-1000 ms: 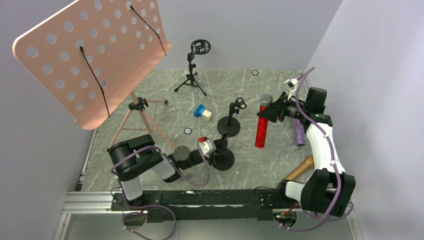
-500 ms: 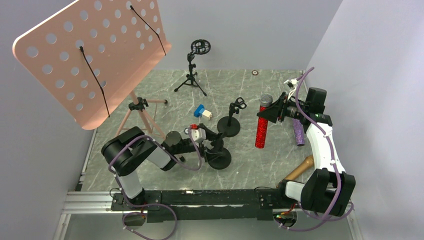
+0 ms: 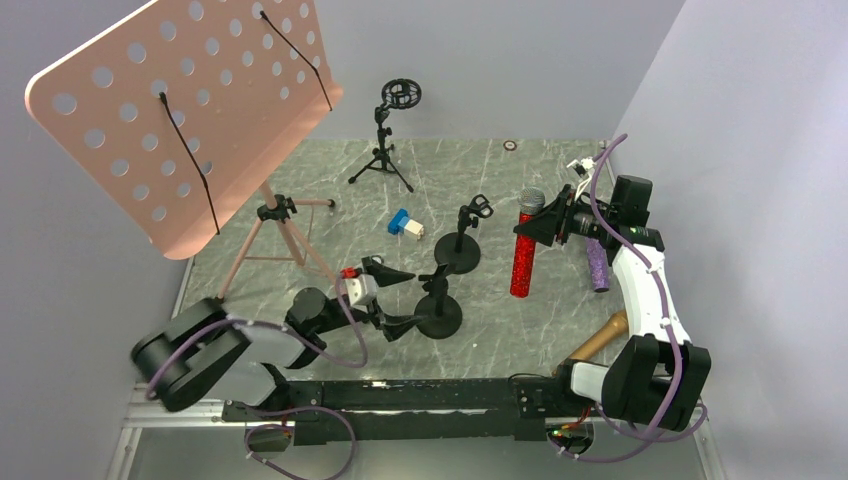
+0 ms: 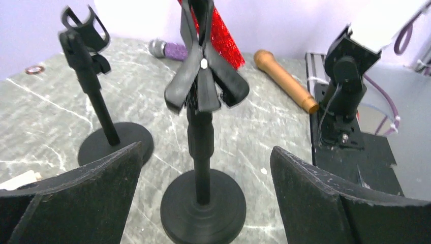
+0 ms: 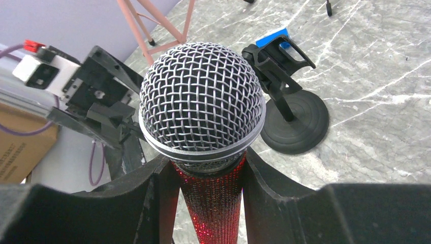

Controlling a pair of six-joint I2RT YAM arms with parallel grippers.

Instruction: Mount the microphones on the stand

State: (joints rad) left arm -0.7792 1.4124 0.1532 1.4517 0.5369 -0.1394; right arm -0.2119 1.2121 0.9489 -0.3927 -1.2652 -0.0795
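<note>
Your worktop (image 3: pixel 480 180) is a grey marbled slab. It carries the following.

- Left hand (image 3: pixel 410 298): spread wide, holding nothing. In its wrist view you see the near stand (image 3: pixel 440 318) in the gap between the two fingers, touching neither.
- Near stand: upright on a round black base, with a black clip at the top of its post.
- Far stand (image 3: pixel 458 250): the same round-based kind, just beyond the near one, upright with its clip on top.
- Tripod stand (image 3: pixel 382 150): far centre, well apart from the other two, with a ring mount at its head.
- Right hand (image 3: pixel 538 228): closed narrow on the red microphone (image 3: pixel 522 262), which it grips just below the silver grille.
- Red microphone: upright with the grille up, to the right of both round-based stands and apart from them. You cannot tell whether its lower end touches the worktop.
- Purple microphone (image 3: pixel 598 265): lying flat at the right, partly hidden behind the right arm.
- Gold microphone (image 3: pixel 600 338): lying flat at the near right, beside the right arm's base — one end is covered by the arm.
- Music stand (image 3: pixel 180 110): a pink perforated tray on thin legs, at your left.
- Blue-and-white block (image 3: pixel 404 224): on the worktop, left of the far stand.
</note>
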